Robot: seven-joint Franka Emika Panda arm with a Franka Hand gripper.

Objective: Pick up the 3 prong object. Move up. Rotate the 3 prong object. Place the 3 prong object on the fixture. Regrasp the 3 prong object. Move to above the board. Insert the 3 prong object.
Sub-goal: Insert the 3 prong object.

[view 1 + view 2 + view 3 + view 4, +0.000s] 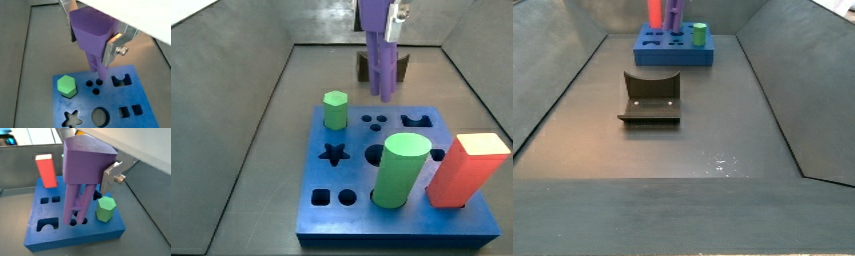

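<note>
My gripper (pixel 91 40) is shut on the 3 prong object (pixel 93 35), a purple peg held upright by its thick head with its prongs pointing down. It also shows in a wrist view (pixel 83 173) and in a side view (pixel 378 50). The prong tips hang just above the blue board (pixel 133 122), over the cluster of three small round holes (pixel 97 86). The board also shows in both side views (pixel 358 215) (pixel 653 55). The fixture (pixel 651 98) stands empty on the floor, apart from the board, and shows behind the peg (pixel 401 68).
On the board stand a green hexagonal peg (pixel 334 108), a tall green cylinder (pixel 401 170) and an orange-red block (pixel 468 168). Star, oval and rectangular cutouts are open. Grey sloping walls enclose the floor.
</note>
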